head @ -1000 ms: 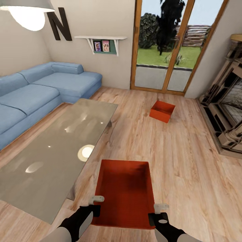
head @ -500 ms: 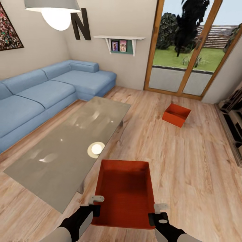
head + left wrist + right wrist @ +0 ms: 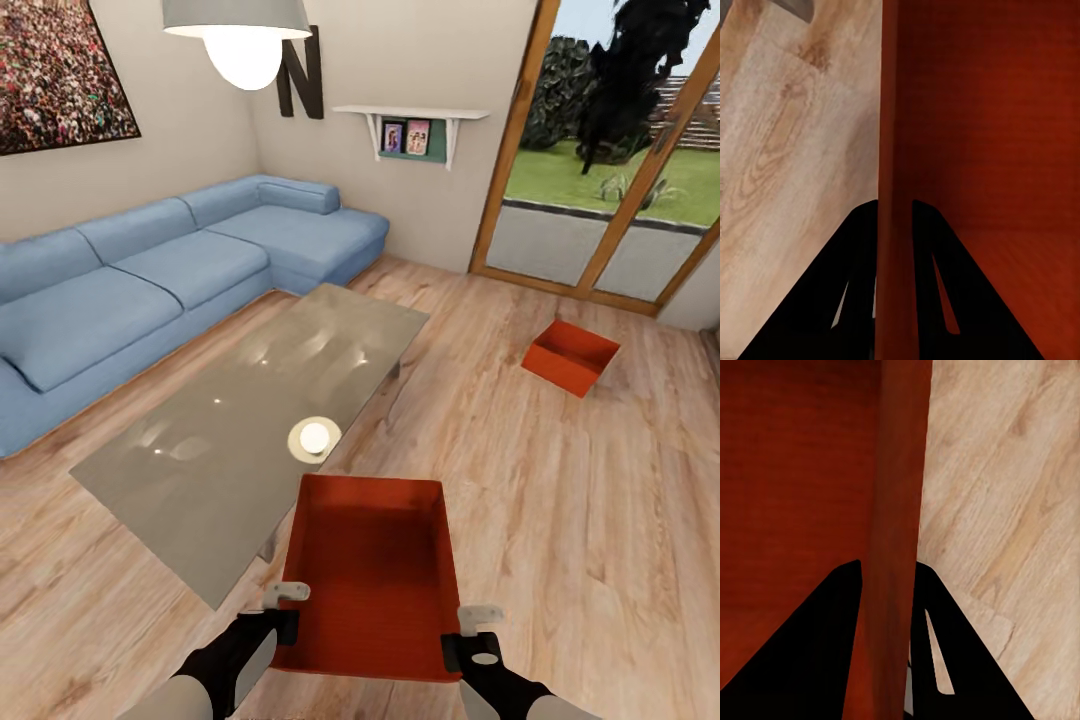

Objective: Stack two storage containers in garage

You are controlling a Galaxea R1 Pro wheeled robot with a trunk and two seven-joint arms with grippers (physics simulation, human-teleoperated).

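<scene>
The robot holds one orange-red container (image 3: 372,575) out in front of it, above the wood floor (image 3: 560,500). The left tool (image 3: 283,610) pinches the left wall near the close end. The right tool (image 3: 472,628) pinches the right wall the same way. In the left wrist view, one black finger (image 3: 851,292) sits outside the thin wall and the other sits inside. The right wrist view shows the same kind of pinch on the other wall. Both tools are closed narrow on the walls.

The second container (image 3: 570,357) sits on the floor, far off by the glass doors (image 3: 600,180). It is well apart from the robot.

The glass-topped table (image 3: 250,420) is just beside the held container's left far corner. If the robot turns or rolls that way, the corner could bump the table edge. A bump could twist the container out of the pinch.

The walls are thin, and each tool grips only a small bit near one end. The far end hangs free, so it may sag or swing when the robot moves fast. I cannot tell how deep the fingers reach, so the hold may be weaker than it looks. If one tool slips, the container would likely tip and drop.

The garage is not here yet, so a long carry is still ahead.
</scene>
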